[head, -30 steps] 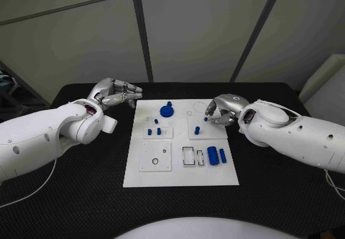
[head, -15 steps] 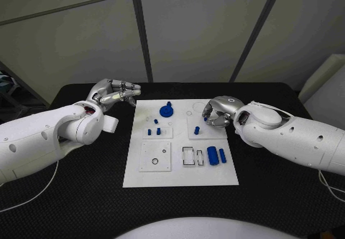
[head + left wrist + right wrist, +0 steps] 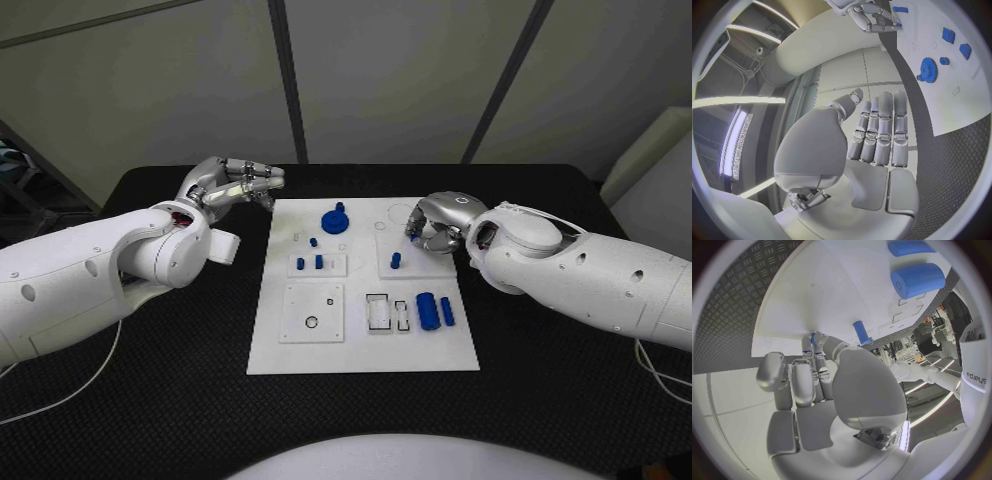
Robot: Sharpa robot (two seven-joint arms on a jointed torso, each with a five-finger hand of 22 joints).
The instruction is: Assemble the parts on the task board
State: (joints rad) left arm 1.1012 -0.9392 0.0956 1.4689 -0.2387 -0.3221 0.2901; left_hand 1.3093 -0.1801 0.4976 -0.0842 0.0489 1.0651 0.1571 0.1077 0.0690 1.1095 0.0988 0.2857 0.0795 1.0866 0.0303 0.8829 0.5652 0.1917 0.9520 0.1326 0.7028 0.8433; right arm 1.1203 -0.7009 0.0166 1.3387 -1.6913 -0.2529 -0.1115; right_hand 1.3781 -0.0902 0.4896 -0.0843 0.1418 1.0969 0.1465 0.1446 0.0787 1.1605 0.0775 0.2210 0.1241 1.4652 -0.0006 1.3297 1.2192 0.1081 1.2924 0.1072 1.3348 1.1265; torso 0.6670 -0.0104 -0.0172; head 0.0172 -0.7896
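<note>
Since the earlier frames, the right hand (image 3: 437, 224) has shifted inward over the far right part of the task board (image 3: 364, 350), while the left hand (image 3: 228, 186) stays raised off the board's far left corner. Right hand fingers are curled together, pinching a small blue part (image 3: 812, 338) at the fingertips against the board. Left hand fingers (image 3: 879, 132) lie straight, close side by side, holding nothing. On the board: one blue gear (image 3: 335, 221), one upright blue peg (image 3: 395, 261) just beside the right hand, three small blue pegs (image 3: 300, 265) left of centre, two blue cylinders (image 3: 427, 309) lying near the right edge.
</note>
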